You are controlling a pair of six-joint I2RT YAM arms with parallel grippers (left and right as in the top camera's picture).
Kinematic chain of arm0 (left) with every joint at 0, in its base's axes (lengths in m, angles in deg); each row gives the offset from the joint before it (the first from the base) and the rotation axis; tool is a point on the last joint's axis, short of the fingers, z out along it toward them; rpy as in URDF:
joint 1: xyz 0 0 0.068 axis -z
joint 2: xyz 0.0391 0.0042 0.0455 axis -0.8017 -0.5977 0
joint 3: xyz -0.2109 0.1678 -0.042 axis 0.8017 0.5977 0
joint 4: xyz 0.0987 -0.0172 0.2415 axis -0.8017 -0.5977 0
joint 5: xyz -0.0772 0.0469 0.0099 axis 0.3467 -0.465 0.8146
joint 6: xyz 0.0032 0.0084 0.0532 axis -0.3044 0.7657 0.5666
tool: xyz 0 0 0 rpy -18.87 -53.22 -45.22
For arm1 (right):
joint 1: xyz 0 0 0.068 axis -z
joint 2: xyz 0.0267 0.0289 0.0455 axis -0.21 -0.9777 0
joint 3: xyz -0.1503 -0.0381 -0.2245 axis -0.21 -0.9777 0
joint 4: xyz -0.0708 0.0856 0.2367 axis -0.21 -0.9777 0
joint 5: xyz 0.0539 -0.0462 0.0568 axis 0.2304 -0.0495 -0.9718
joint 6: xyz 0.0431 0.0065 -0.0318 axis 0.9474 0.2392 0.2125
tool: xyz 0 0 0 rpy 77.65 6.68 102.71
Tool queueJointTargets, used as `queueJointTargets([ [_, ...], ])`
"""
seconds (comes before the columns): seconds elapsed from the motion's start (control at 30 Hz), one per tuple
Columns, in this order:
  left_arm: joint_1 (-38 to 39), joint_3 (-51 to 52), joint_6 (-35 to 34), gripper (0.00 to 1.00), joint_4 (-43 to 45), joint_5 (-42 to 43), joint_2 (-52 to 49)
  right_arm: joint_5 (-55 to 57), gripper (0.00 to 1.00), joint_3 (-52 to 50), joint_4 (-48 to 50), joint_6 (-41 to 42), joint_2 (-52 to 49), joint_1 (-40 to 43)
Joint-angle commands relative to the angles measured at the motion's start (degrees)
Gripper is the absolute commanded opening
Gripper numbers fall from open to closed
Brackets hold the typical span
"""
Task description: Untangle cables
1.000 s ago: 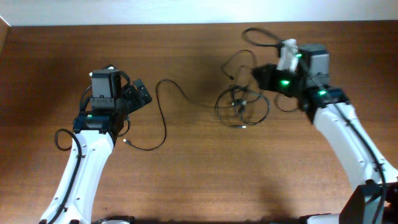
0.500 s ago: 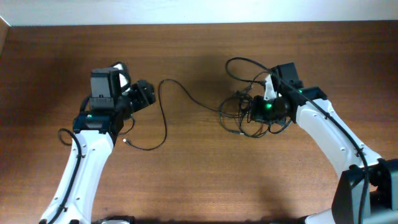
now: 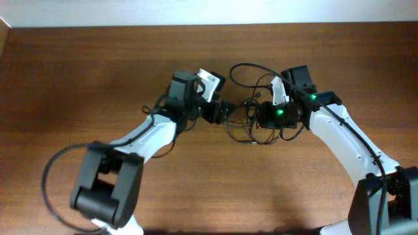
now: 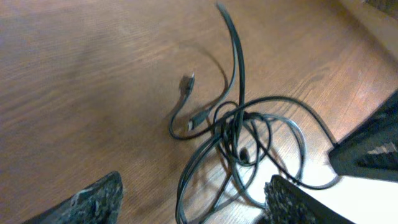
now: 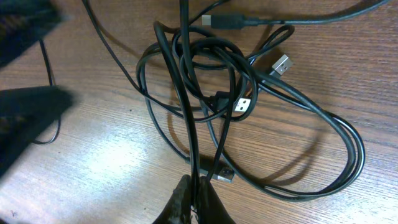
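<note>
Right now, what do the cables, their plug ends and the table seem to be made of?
Cables: black plastic or rubber sheathing, slightly glossy; they bend in loose loops and catch highlights. Plug ends: silvery metal shells on black moulded grips. Table: brown wood or wood-look laminate, satin; grain lines and soft glare, can't tell which.

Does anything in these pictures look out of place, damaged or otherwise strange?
Only the cables stand out: black cords looped through one another in one knot on the table, with the right end effector pinching one strand. No damage or spill shows.
</note>
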Motion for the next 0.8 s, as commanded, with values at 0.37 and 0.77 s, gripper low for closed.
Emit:
queueJointTargets([
  [0.37, 0.11, -0.15, -4.5, 0.0, 7.1, -6.29, -10.8, -1.03, 0.04, -0.09, -1.62, 0.46, 0.09, 1.05],
  [0.77, -22.69, -0.15, -7.39, 0.0, -15.87, 10.45, 20.17, -8.76, 0.04, -0.09, -3.43, 8.81, 0.44, -2.01],
])
